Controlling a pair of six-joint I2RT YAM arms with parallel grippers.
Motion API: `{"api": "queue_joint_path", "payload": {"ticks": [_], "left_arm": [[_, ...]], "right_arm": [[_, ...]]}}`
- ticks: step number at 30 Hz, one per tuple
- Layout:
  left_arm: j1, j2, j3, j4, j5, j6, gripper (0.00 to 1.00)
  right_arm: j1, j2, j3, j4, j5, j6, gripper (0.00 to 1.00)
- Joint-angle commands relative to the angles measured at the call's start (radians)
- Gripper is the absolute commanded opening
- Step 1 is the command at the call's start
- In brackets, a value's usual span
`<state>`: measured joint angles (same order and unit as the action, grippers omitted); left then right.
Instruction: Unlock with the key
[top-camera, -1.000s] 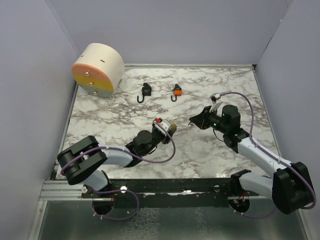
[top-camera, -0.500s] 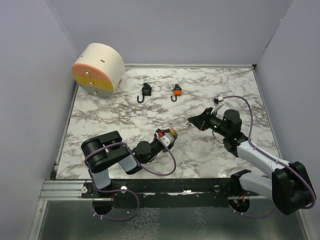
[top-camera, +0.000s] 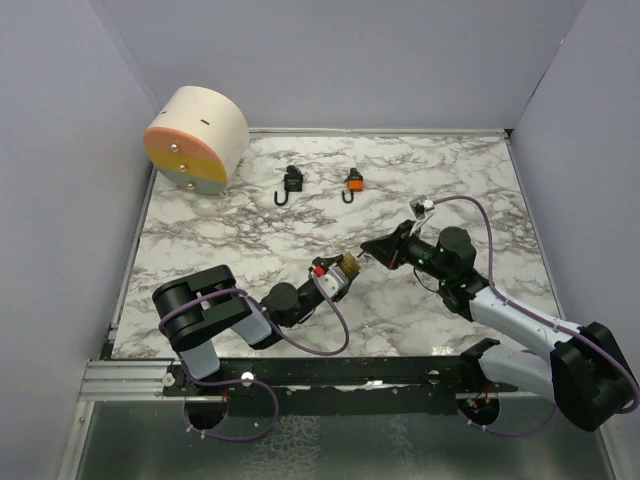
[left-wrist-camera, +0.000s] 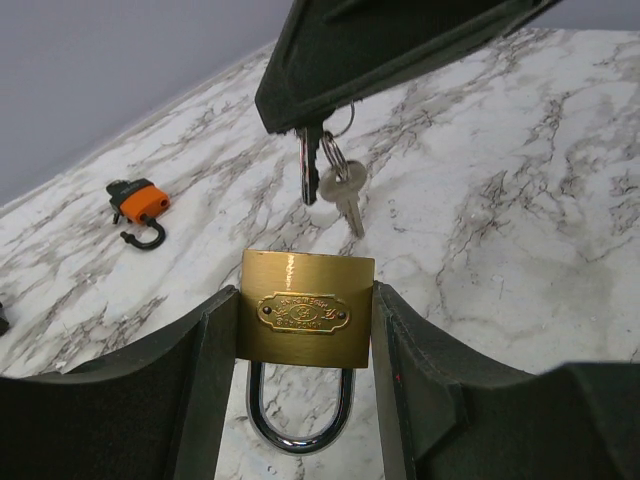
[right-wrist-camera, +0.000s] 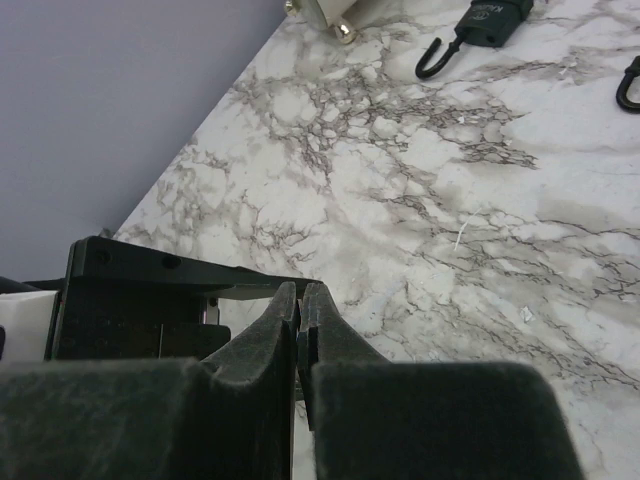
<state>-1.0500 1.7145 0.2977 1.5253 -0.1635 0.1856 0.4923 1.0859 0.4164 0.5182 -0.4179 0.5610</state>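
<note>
Nearest the arm bases, the left gripper reaches out low over the white, grey-veined marble table. Its two dark fingers clamp the flat sides of a rectangular brass padlock. In the left wrist view the lock's steel shackle curves back toward the camera and its embossed nameplate faces up. The far end of the body is turned toward the other arm.

Just beyond the lock is the right gripper, coming in from the right with its jaws pressed together. They pinch a slim metal key that points its blade at the end of the brass body, close to it but not touching. A second silver key dangles beside it from a thin wire ring.

Farther back two small padlocks lie on the marble with their shackles open. One has an orange body and the other, to its left, has a black body. They are near each other and well apart from both grippers.

At the far left corner stands a cream cylindrical drum on its side, its round orange-and-yellow face turned toward the front left
</note>
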Motion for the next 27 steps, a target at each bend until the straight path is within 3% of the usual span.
{"api": "queue_joint_path", "payload": {"ticks": [1, 27], "left_arm": [[-0.015, -0.075, -0.008, 0.253, 0.030, 0.022, 0.00], [-0.036, -0.113, -0.016, 0.252, 0.031, 0.084, 0.00]], "right_arm": [[0.035, -0.021, -0.007, 0.047, 0.059, -0.007, 0.01], [0.076, -0.034, -0.016, 0.048, 0.067, 0.016, 0.01]]}}
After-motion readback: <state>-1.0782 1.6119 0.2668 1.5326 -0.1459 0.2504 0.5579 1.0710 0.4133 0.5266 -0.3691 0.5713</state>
